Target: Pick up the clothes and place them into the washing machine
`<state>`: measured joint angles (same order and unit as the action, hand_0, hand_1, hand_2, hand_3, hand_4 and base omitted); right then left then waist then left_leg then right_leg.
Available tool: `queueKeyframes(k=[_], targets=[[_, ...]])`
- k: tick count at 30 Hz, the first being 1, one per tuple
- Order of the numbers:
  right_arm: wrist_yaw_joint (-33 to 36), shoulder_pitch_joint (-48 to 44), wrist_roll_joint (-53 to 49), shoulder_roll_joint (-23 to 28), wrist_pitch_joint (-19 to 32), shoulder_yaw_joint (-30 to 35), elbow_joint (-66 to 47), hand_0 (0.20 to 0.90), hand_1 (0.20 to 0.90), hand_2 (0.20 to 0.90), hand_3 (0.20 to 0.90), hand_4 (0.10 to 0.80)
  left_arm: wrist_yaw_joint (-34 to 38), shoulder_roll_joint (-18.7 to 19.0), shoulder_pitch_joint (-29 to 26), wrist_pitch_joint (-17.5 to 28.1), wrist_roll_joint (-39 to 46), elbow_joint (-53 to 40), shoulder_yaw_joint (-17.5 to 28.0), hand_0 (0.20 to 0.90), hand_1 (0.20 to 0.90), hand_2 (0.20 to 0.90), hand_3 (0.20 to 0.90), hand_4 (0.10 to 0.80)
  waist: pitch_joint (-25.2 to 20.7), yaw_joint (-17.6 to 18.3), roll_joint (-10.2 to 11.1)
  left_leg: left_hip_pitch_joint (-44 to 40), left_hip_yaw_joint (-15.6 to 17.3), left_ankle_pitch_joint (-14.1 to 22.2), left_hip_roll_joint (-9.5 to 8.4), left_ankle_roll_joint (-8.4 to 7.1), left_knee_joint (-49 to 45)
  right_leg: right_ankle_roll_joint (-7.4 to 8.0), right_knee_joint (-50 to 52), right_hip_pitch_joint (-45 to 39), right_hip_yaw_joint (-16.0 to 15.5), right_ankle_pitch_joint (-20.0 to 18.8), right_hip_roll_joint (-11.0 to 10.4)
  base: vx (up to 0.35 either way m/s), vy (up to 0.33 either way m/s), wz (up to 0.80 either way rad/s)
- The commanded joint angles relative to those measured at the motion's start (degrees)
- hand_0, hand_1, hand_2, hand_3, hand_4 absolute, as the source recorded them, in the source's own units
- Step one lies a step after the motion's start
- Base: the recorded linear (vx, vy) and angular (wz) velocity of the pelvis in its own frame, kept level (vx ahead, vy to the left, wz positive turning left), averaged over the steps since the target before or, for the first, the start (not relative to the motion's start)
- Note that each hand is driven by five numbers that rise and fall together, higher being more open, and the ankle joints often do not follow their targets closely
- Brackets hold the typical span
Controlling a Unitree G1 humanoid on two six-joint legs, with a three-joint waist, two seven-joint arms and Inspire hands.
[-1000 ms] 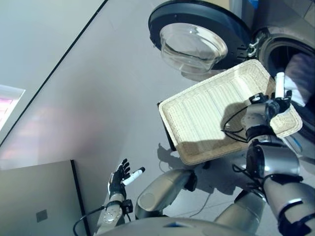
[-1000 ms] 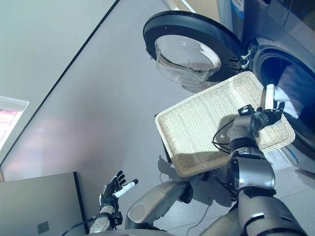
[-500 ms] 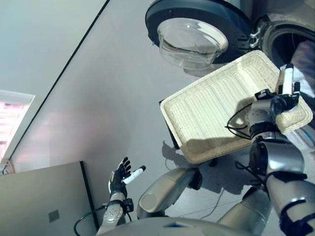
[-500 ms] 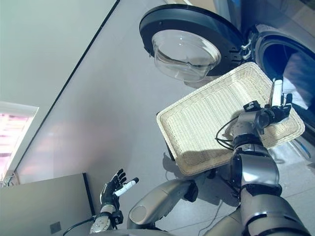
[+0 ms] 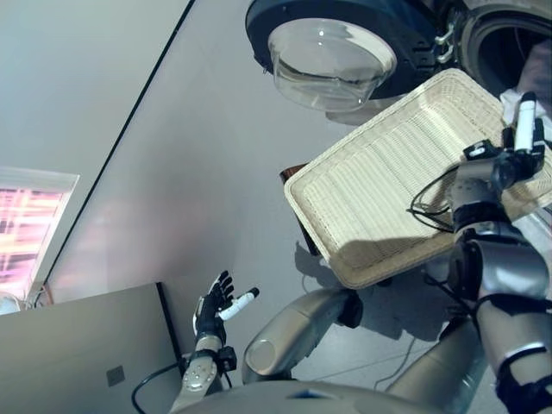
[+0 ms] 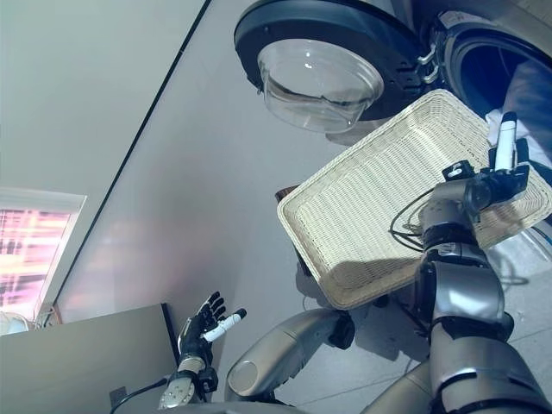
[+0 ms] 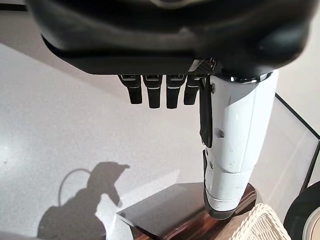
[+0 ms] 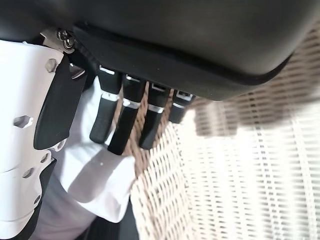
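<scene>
The shallow wicker basket (image 5: 388, 190) sits in front of the washing machine's open drum (image 5: 509, 39), and nothing lies in it. My right hand (image 5: 504, 164) is open over its far right rim, with the white thumb standing up. In the right wrist view its fingers (image 8: 127, 125) reach over the wicker rim (image 8: 160, 195), with white cloth (image 8: 100, 185) just past them. Pale clothes (image 6: 522, 90) lie in the drum mouth. My left hand (image 5: 211, 310) hangs low at the left, open and empty, and also shows in the left wrist view (image 7: 157, 92).
The round machine door (image 5: 332, 52) stands open to the left of the drum, above the basket. The low dark brown box (image 5: 296, 175) shows under the basket's left corner. A grey cabinet (image 5: 78, 354) stands at the lower left.
The whole view has shifted. My right hand has moved a little lower. The left hand has not moved.
</scene>
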<state>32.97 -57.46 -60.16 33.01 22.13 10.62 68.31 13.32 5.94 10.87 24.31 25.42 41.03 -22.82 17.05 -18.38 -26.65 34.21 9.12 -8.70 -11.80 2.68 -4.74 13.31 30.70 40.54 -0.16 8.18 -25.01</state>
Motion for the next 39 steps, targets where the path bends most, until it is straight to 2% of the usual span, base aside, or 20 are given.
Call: queueKeyframes(k=[1, 2, 3, 6, 7, 8, 12, 14, 22, 24, 31, 39], targets=[[-0.2, -7.7, 9.5, 17.0, 5.5, -6.5, -13.5, 0.900, 0.900, 0.900, 0.900, 0.800, 1.6, 4.6, -0.6, 3.8, 2.0, -0.7, 3.9, 0.900, 0.900, 0.900, 0.900, 0.800, -0.3, 1.7, -3.1, 0.6, 0.4, 5.1, 2.08, -4.31, -6.6, -4.10, -10.1, -4.9, 2.3, -9.8, 0.1, 0.007, 0.003, -0.15], [-0.3, -9.7, 9.5, 19.8, 5.3, -8.0, -12.5, 0.900, 0.900, 0.900, 0.900, 0.800, 1.3, 4.7, -0.3, 3.9, 2.0, -0.8, 3.8, 0.900, 0.900, 0.900, 0.900, 0.800, -0.7, 2.2, -2.7, -0.1, 0.4, 5.0, 2.18, -4.41, -5.9, -3.97, -11.5, -5.7, 1.9, -10.4, 0.2, 0.009, 0.002, -0.16], [-0.5, -10.0, 9.3, 20.0, 5.3, -8.3, -12.2, 0.900, 0.900, 0.900, 0.900, 0.800, 1.3, 4.6, -0.3, 3.9, 2.0, -0.9, 3.8, 0.900, 0.900, 0.900, 0.900, 0.800, -0.7, 2.2, -2.9, -0.2, 0.4, 4.9, 2.18, -4.41, -5.8, -3.96, -11.7, -5.8, 1.9, -10.5, 0.2, 0.024, -0.007, -0.13], [-3.1, -11.7, 8.3, 25.0, 4.7, -10.8, -10.7, 0.900, 0.900, 0.900, 0.900, 0.800, 0.3, 4.8, 0.7, 3.8, 2.3, -1.3, 4.3, 0.900, 0.900, 0.900, 0.900, 0.800, -2.4, 2.7, -1.6, -1.7, 0.2, 4.7, 2.29, -4.62, -4.2, -3.67, -14.1, -8.0, 0.9, -11.4, 0.3, 0.025, -0.023, -0.08], [-3.2, -11.8, 8.2, 25.1, 4.7, -10.9, -10.5, 0.900, 0.900, 0.900, 0.900, 0.800, 0.3, 4.8, 0.8, 3.9, 2.3, -1.3, 4.2, 0.900, 0.900, 0.900, 0.900, 0.800, -2.4, 2.7, -1.7, -1.8, 0.1, 4.6, 2.29, -4.62, -4.1, -3.67, -14.3, -8.1, 0.9, -11.4, 0.3, 0.044, -0.039, -0.07], [-3.6, -12.3, 8.5, 26.8, 4.6, -11.5, -10.8, 0.900, 0.900, 0.900, 0.900, 0.800, -0.1, 5.1, 0.8, 3.8, 2.3, -0.8, 4.8, 0.900, 0.900, 0.900, 0.900, 0.800, -3.3, 3.2, -0.9, -2.7, -0.1, 4.6, 2.41, -4.73, -3.9, -3.60, -15.0, -9.2, 0.4, -11.8, 0.4, 0.023, -0.025, -0.05], [-5.0, -12.3, 9.0, 28.7, 4.0, -12.2, -10.9, 0.900, 0.900, 0.900, 0.900, 0.800, -0.8, 5.0, 0.9, 3.7, 2.1, 1.3, 4.9, 0.900, 0.900, 0.900, 0.900, 0.800, -5.6, 3.5, 0.6, -5.0, -0.4, 4.8, 2.77, -4.98, -3.0, -3.39, -17.1, -12.3, -0.8, -12.4, 0.2, 0.047, -0.046, -0.03], [-5.3, -12.1, 9.0, 29.0, 3.9, -12.2, -10.8, 0.900, 0.900, 0.900, 0.900, 0.800, -0.9, 5.1, 1.0, 3.6, 2.1, 1.7, 5.1, 0.900, 0.900, 0.900, 0.900, 0.800, -6.0, 3.6, 0.7, -5.6, -0.6, 4.4, 2.88, -4.92, -2.6, -3.35, -18.0, -13.2, -1.2, -13.0, 0.3, 0.015, -0.020, -0.01], [-6.2, -8.8, 10.3, 31.3, 3.0, -10.3, -10.3, 0.900, 0.900, 0.900, 0.900, 0.800, -1.8, 5.0, 1.7, 2.7, 1.3, 5.5, 6.2, 0.900, 0.900, 0.900, 0.900, 0.800, -10.1, 4.2, 4.0, -10.2, -1.7, 4.3, 3.15, -5.41, -0.2, -2.32, -24.7, -21.0, -4.9, -15.3, -0.1, 0.068, -0.064, 0.15], [-6.0, -6.8, 10.9, 32.2, 3.0, -8.6, -10.9, 0.900, 0.900, 0.900, 0.900, 0.800, -2.1, 4.8, 1.9, 2.1, 1.2, 7.1, 6.6, 0.900, 0.900, 0.900, 0.900, 0.800, -12.1, 4.4, 5.8, -12.6, -2.0, 4.5, 3.39, -5.49, 0.9, -2.02, -26.7, -24.2, -6.0, -15.9, 0.0, 0.114, -0.081, 0.08], [-6.5, -2.3, 11.7, 32.3, 2.5, -5.5, -10.6, 0.900, 0.900, 0.900, 0.900, 0.800, -2.6, 4.7, 2.6, 1.5, 0.3, 7.8, 7.1, 0.900, 0.900, 0.900, 0.900, 0.800, -14.5, 4.7, 7.6, -16.4, -3.0, 4.8, 3.66, -5.58, 2.1, -1.99, -28.4, -28.8, -8.4, -15.7, 0.7, 0.081, -0.060, 0.02], [-6.4, 2.3, 13.3, 32.4, 2.0, -2.3, -12.1, 0.900, 0.900, 0.900, 0.900, 0.800, -2.8, 4.4, 3.3, 0.4, -0.6, 10.7, 8.5, 0.900, 0.900, 0.900, 0.900, 0.800, -16.9, 5.5, 10.9, -20.9, -3.7, 5.0, 4.41, -6.02, 4.2, -1.71, -31.4, -33.6, -10.5, -16.0, 1.7, 0.076, -0.063, 0.05]])
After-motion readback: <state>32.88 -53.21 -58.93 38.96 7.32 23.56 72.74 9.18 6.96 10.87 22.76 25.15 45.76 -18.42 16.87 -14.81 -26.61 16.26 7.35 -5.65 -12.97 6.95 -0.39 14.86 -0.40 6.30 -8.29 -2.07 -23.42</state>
